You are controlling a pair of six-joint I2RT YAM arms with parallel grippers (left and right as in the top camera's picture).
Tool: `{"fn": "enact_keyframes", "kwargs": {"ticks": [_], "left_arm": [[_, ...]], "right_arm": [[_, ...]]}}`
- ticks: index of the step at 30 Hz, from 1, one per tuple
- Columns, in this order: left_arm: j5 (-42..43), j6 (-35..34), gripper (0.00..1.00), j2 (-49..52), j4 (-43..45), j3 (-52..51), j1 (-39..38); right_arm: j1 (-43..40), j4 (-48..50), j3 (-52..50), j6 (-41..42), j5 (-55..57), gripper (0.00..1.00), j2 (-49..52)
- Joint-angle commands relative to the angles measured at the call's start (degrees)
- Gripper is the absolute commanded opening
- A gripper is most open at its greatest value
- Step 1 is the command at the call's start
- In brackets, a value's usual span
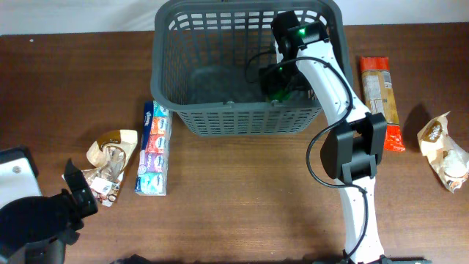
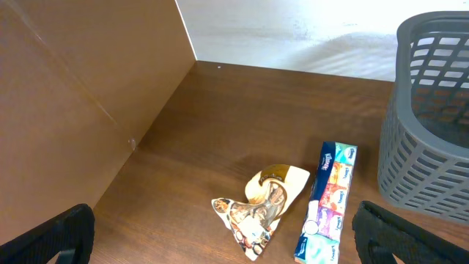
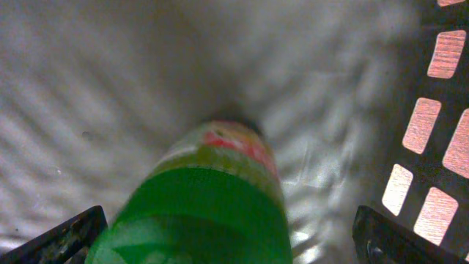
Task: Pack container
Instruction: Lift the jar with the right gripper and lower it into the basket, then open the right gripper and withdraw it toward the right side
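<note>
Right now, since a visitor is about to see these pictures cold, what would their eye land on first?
The big dark grey container at the table's far side, with the white right arm reaching down into it. The right wrist view is filled by a blurred bright green item above the container's base. Outside lie loose packets: a tissue strip on its left, an orange packet on its right.

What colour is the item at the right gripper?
Bright green item with a red-and-white patch; clearest in right wrist view.

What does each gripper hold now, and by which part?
Apparently nothing. The left gripper is open and empty; the right gripper is open around a blurred green bottle, ungripped.
</note>
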Motion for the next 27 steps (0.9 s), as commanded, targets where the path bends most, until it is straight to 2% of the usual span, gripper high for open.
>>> {"fn": "enact_keyframes", "kwargs": {"ticks": [1, 6, 10, 15, 21, 27], "left_arm": [[-0.17, 0.09, 1.0, 0.02, 0.0, 0.04, 0.02], [-0.17, 0.09, 1.0, 0.02, 0.0, 0.04, 0.02], [-0.17, 0.09, 1.0, 0.02, 0.0, 0.04, 0.02], [-0.2, 0.09, 1.0, 0.02, 0.0, 0.04, 0.02], [-0.17, 0.09, 1.0, 0.02, 0.0, 0.04, 0.02], [-0.2, 0.09, 1.0, 0.02, 0.0, 0.04, 0.02]], "right_arm": [[0.04, -0.07, -0.24, 0.2, 0.7, 0.99, 0.39], [0.04, -0.24, 0.35, 0.17, 0.7, 0.99, 0.26], [0.04, -1.97, 6.45, 0.09, 0.68, 0.99, 0.15], [-0.02, -6.84, 22.23, -1.95, 1.27, 0.99, -0.09], [-2.14, -14.21, 43.23, -0.72, 7.98, 0.99, -1.75], [-10.03, -19.08, 43.78, 2.54, 13.68, 0.99, -9.49]]}}
